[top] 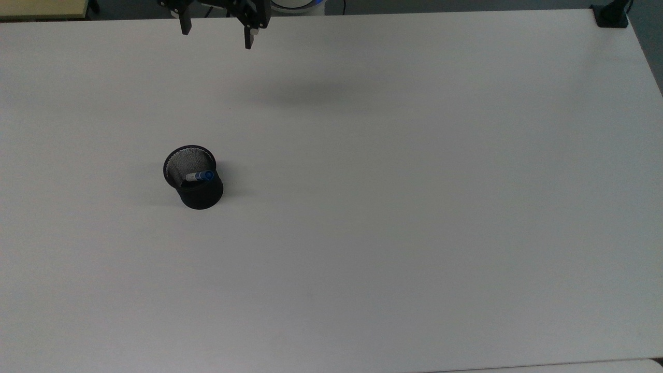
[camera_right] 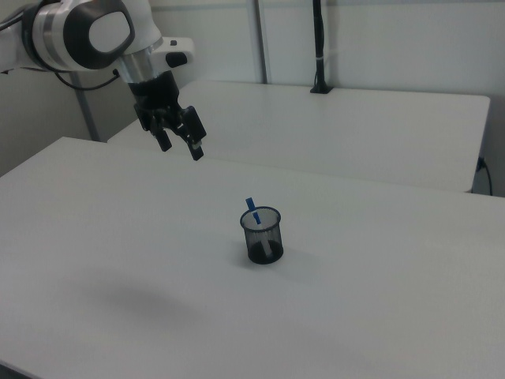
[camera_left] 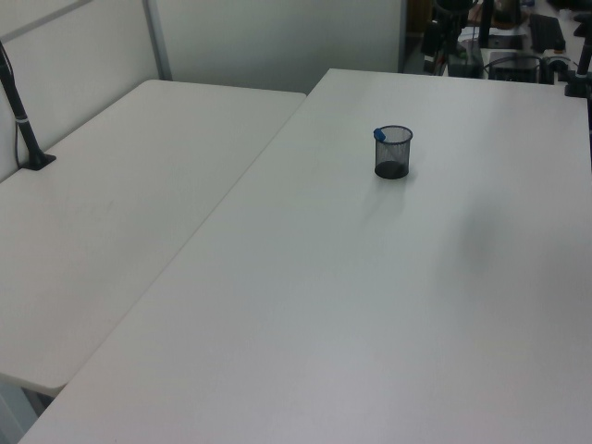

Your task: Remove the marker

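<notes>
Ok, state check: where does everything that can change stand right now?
marker: standing in the cup, tilted, blue cap above the rim, not gripped.
cup: upright on the table, holding the marker.
tool: open, holding nothing, raised above the table, well away from the cup.

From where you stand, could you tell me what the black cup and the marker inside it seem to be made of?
The black mesh cup looks like matte wire mesh, probably metal: its wall is see-through in the right view. The slim white-barrelled marker with a blue cap looks like smooth plastic, judging by its even colour and slight sheen.
</notes>
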